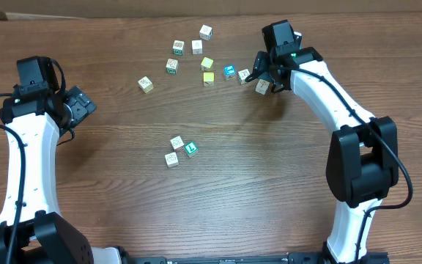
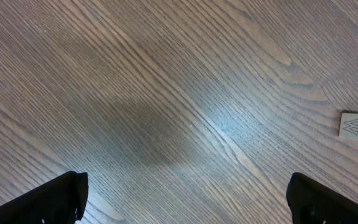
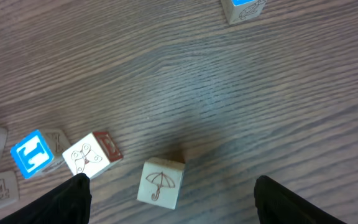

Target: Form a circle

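Right gripper (image 1: 264,78) is seen with its jaws spread wide, and an umbrella-printed cube (image 3: 161,182) is set between them, touched by neither. Left gripper (image 1: 81,105) is likewise seen open over the bare table (image 1: 269,183). A tight cluster with one green-faced cube is found at 7 o'clock from the right gripper and 4 o'clock from the left, well apart from both.

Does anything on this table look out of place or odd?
Nothing is damaged. No ring yet: three cubes huddle in a small cluster, the loose cubes lie askew beyond it, an umbrella cube at the open right hand.
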Controlling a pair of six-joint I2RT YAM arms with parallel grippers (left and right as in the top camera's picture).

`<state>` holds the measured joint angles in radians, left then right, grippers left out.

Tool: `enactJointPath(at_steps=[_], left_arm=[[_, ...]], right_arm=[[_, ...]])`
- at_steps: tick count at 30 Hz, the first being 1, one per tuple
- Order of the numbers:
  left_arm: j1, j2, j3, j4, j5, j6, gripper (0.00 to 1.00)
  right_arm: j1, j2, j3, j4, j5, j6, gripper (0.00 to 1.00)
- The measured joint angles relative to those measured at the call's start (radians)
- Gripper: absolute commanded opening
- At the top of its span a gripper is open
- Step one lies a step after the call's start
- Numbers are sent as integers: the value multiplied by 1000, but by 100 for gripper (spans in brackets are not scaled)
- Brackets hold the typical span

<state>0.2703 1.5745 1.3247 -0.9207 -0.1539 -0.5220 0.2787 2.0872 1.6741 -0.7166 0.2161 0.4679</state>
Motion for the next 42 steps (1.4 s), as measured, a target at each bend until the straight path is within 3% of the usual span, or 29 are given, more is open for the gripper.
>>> enactJointPath(at_steps=[13, 42], left_arm=[[0, 0, 0, 0, 0, 0, 99], [0, 0, 0, 0, 0, 0, 100]], right_arm=[[-1, 10, -44, 99, -23, 3, 80], [-1, 87, -46, 126, -29, 3, 78]])
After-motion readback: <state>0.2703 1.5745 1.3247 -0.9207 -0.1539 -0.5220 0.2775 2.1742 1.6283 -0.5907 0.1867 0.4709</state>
